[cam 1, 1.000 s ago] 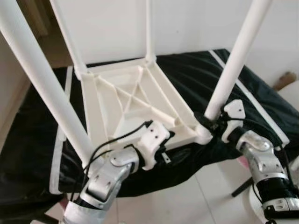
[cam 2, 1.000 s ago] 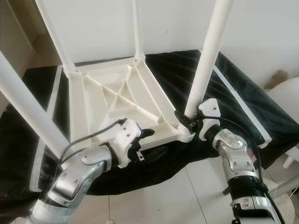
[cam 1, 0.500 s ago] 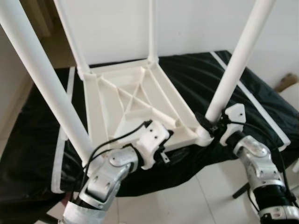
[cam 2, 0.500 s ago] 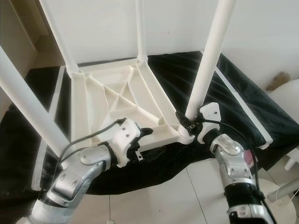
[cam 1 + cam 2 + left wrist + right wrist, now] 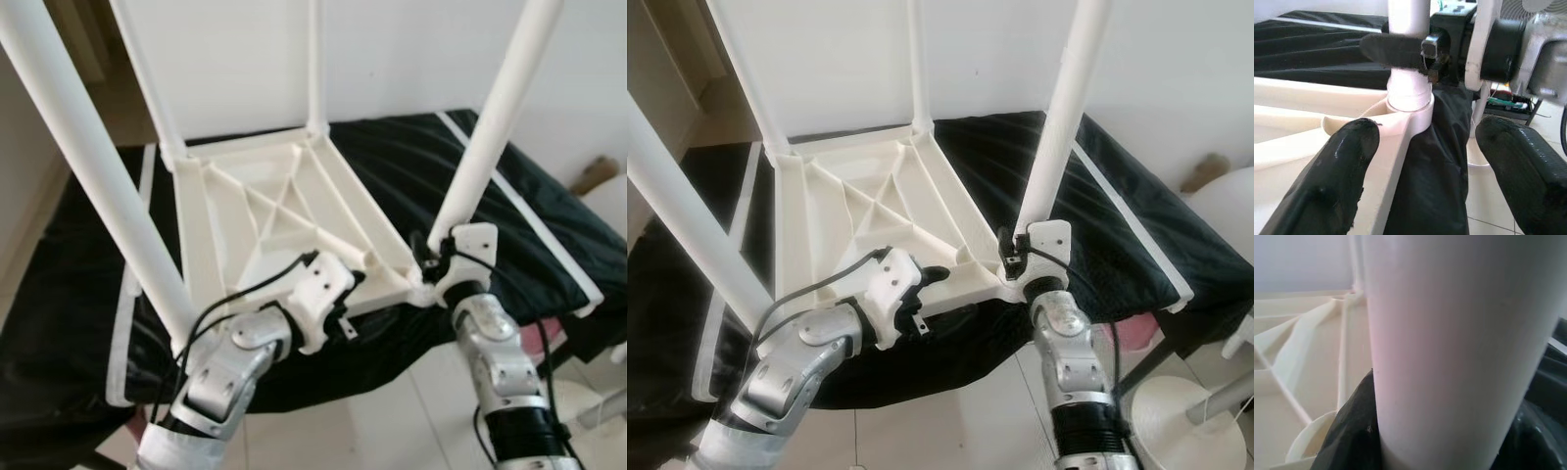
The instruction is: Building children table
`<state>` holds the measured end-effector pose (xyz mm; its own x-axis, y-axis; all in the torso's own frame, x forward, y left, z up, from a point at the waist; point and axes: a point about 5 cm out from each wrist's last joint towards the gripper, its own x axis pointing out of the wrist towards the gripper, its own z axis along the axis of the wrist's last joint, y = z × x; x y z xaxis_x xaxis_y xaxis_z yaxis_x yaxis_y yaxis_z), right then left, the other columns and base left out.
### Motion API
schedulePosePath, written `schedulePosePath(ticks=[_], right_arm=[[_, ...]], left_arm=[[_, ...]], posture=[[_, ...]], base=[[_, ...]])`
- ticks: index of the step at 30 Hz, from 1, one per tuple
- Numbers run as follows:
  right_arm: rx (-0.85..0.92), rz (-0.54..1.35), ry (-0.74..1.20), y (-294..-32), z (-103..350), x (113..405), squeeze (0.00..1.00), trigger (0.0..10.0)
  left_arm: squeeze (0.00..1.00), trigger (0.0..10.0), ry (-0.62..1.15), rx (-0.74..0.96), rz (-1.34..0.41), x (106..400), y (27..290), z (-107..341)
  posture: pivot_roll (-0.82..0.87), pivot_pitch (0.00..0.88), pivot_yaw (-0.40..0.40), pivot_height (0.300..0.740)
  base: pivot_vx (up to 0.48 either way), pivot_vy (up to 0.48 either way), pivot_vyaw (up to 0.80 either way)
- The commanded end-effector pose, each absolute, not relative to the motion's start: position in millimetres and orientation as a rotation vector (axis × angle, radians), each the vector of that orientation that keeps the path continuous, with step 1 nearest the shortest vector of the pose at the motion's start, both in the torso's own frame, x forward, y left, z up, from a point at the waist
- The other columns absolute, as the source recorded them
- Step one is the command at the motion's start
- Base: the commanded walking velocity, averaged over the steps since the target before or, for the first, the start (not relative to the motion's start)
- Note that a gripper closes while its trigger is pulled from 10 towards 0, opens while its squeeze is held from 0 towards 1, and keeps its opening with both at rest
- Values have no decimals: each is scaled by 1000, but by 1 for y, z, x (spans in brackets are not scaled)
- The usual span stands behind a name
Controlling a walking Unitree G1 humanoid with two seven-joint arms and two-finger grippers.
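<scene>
A white children's table [image 5: 274, 211] lies upside down on a black cloth [image 5: 529, 215], its four legs pointing up. My right gripper [image 5: 431, 257] is shut on the near right leg [image 5: 490, 127] just above its socket at the table's corner; in the right wrist view this leg [image 5: 1459, 347] stands right in front, with a black finger [image 5: 1352, 431] on each side of it. My left gripper [image 5: 1425, 171] is open, its fingers [image 5: 1327, 191] straddling the table's front rim [image 5: 1396, 132] close to that same corner. The near left leg [image 5: 88, 166] rises at the left.
The cloth-covered surface ends just ahead of me, with white tiled floor [image 5: 392, 421] below. A white round base [image 5: 1176, 411] and a pink object [image 5: 1132, 338] sit on the floor at the right. The two far legs [image 5: 315, 59] stand against a white wall.
My right forearm has swung in leftward under the corner, and the gripper has turned around the near right leg while staying shut on it. The left arm has not moved.
</scene>
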<state>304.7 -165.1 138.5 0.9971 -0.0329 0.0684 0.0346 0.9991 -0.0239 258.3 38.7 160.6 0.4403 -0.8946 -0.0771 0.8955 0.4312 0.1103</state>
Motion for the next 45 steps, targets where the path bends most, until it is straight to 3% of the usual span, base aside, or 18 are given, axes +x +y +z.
schedulePosePath(ticks=[1, 6, 11, 21, 22, 23, 24, 25, 26, 32, 38, 45], right_arm=[[-9, -233, 100, -177, 106, 294, 0, 10000], [38, -377, 144, -169, 100, 293, 0, 10000], [45, -308, 110, -152, 107, 294, 0, 10000], [20, -329, 100, -153, 109, 293, 0, 10000], [17, -328, 91, -154, 110, 294, 63, 10000], [14, -328, 84, -155, 111, 294, 63, 10000], [11, -324, 78, -155, 112, 294, 725, 10000], [10, -321, 74, -156, 112, 294, 725, 10000], [10, -307, 44, -157, 116, 294, 1000, 10000], [15, -252, -21, -162, 126, 292, 1000, 10000], [27, -155, -69, -188, 128, 285, 1000, 10000], [57, 91, -69, -197, 129, 296, 1000, 10000]], left_arm=[[0, 10000, -9, 146, -1062, 265, 41, 163], [0, 10000, -13, 132, -1068, 264, 39, 163], [0, 10000, -17, 128, -1087, 260, 35, 165], [0, 10000, -20, 135, -1056, 261, 38, 163], [0, 10000, -23, 132, -1051, 262, 38, 163], [0, 10000, -24, 130, -1049, 262, 38, 164], [0, 10000, -25, 124, -1048, 262, 38, 164], [0, 10000, -25, 119, -1048, 262, 37, 164], [0, 10000, -29, 119, -1044, 262, 37, 164], [0, 10000, -38, 133, -1036, 262, 37, 165], [0, 10000, -40, 158, -1028, 265, 42, 165], [0, 10000, -42, 164, -1033, 267, 40, 165]], posture=[[-61, 0, 31, 740], [-56, 0, 37, 740], [-48, 0, 35, 740], [-40, 0, 30, 740], [-40, 0, 30, 740], [-40, 0, 30, 740], [-41, 0, 23, 740], [-41, 0, 23, 740], [-40, 0, 18, 740], [-38, 0, 15, 740], [-39, 0, 21, 740], [-57, 0, 43, 740]], base=[[0, 0, 0], [0, 0, 0], [0, 0, 0], [0, 0, 0], [0, 0, 0], [0, 0, 0], [0, 0, 0], [0, 0, 0], [0, 0, 0], [0, 0, 0], [0, 0, 0], [0, 0, 0]])
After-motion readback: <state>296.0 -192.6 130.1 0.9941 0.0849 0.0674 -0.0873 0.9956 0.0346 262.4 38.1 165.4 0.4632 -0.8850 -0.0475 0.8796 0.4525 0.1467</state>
